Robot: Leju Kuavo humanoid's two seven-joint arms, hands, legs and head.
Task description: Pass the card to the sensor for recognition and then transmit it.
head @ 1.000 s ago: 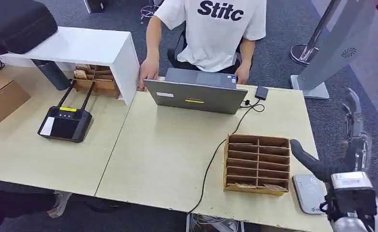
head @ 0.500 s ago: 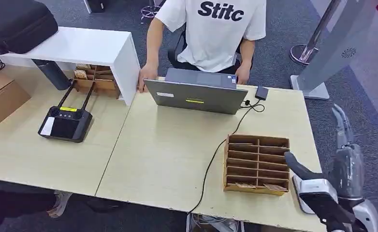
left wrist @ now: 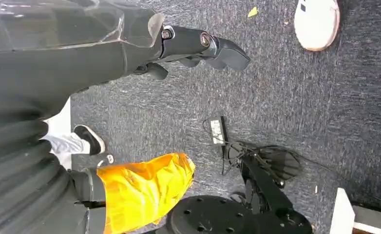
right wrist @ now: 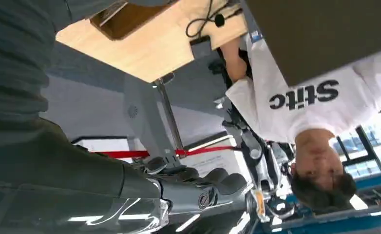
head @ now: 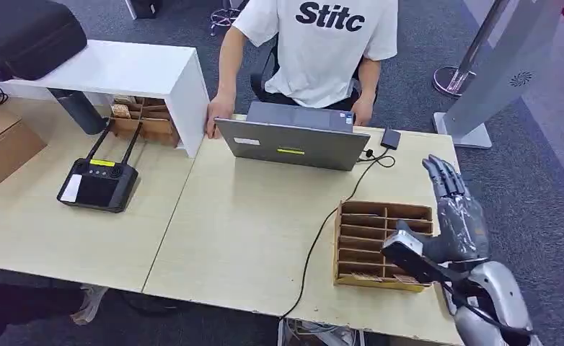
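Cardboard rack [head: 384,245] holds the cards [head: 410,278] flat in its front slots. They look thin, light, slippery, so pinch an edge. Your right hand [head: 456,216] hovers open above, empty.

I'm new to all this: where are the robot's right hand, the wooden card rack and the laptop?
right hand [head: 458,225], head view, palm.
wooden card rack [head: 369,232], head view, middle slots.
laptop [head: 293,144], head view, lid back.

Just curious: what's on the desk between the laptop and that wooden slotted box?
In the head view, a black cable crosses bare tabletop between laptop and wooden box.
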